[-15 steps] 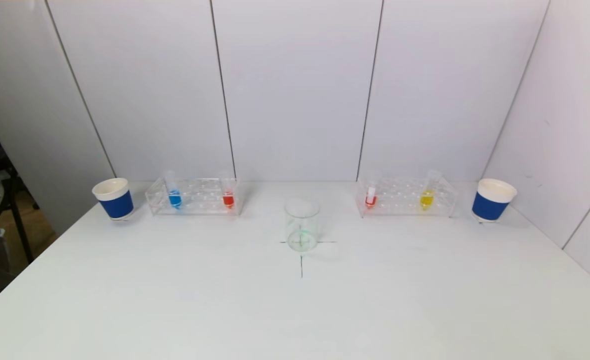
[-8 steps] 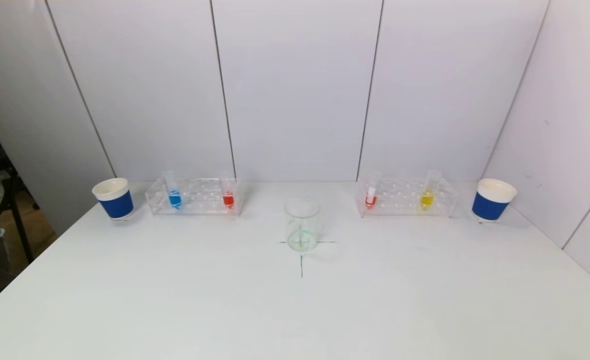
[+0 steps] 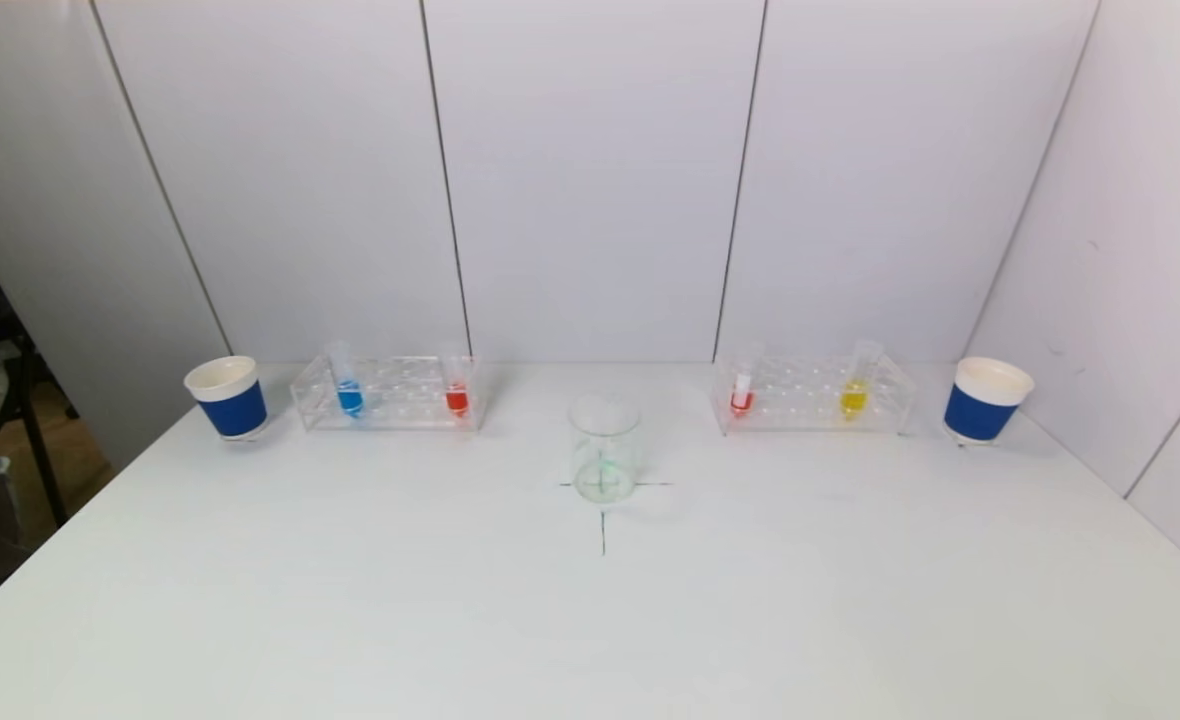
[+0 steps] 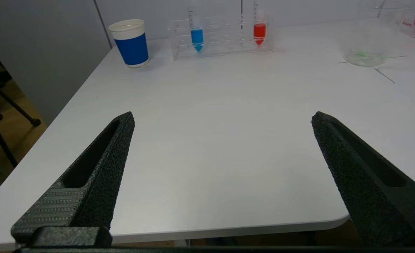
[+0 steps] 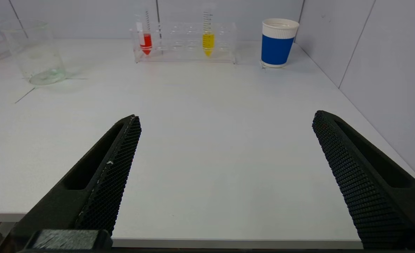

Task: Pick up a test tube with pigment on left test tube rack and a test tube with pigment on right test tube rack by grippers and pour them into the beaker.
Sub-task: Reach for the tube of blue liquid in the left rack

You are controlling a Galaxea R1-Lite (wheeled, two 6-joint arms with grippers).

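Head view shows you the beaker (image 3: 604, 448) in the middle between the left rack (image 3: 388, 392) and right rack (image 3: 813, 392), probably so each arm reaches its own tubes, while the left gripper (image 4: 221, 117) and right gripper (image 5: 225, 117) wait near you, wide open and empty.

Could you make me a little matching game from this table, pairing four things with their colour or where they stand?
Things:
1. left rack's outer tube
2. right rack's outer tube
3. beaker
4. paper cups

Descriptions:
A. yellow liquid
B. at the table's two far ends
C. blue liquid
D. middle, on a drawn cross

Pairs: 1-C, 2-A, 3-D, 4-B
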